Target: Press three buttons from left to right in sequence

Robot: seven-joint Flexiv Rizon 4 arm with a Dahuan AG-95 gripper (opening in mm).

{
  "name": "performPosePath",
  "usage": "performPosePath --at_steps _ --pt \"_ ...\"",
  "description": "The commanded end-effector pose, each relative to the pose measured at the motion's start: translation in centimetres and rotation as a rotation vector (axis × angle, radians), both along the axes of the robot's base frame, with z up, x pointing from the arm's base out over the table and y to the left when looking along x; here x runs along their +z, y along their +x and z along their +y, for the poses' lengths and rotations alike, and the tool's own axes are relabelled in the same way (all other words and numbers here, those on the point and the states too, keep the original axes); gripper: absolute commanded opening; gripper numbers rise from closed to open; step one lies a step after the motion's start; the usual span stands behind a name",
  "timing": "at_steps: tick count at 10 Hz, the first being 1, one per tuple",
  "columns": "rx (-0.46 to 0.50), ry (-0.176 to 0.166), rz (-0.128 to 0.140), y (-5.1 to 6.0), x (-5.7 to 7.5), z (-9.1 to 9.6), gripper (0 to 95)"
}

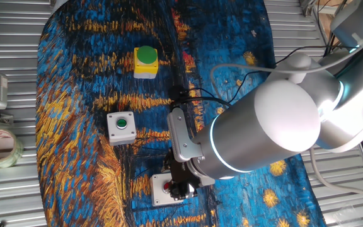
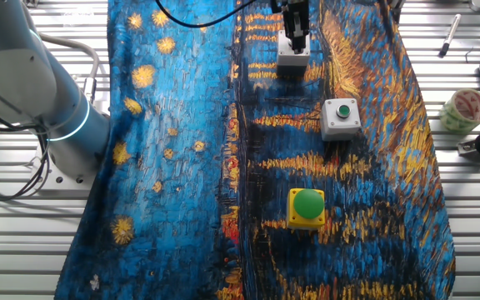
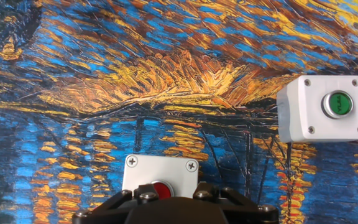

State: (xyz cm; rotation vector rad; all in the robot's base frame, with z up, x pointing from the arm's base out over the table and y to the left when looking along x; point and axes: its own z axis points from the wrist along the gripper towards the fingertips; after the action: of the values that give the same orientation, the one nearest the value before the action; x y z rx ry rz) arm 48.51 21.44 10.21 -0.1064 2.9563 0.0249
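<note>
gripper [image 1: 181, 188] over red-button box [image 3: 160, 177], lower frame | finger gap partly open | rigid light box; press cap centre, not grasp

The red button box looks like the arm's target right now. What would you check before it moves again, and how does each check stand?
1. Gripper above the red button box: ok.
2. Red button in the hand view, partly covered by the gripper: ok.
3. Contact with the button: cannot tell.
4. Fingers open or shut: partly open.
5. Small green button box and yellow box upright on the cloth: ok.
6. Whether those two were already pressed: cannot tell.
</note>
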Motion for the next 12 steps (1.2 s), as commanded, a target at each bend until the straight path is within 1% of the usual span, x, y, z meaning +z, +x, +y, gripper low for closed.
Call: performPosePath --at_steps 1,4,7,12 --pt "0.0 0.0 0.0 0.02 0.05 -0.02 38.0" --pt "0.0 0.002 0.0 0.03 0.06 -0.06 38.0" --pt "0.009 0.007 -0.001 0.0 0.14 -0.49 38.0" --pt "0.004 0.008 -0.003 0.0 0.05 -0.44 38.0"
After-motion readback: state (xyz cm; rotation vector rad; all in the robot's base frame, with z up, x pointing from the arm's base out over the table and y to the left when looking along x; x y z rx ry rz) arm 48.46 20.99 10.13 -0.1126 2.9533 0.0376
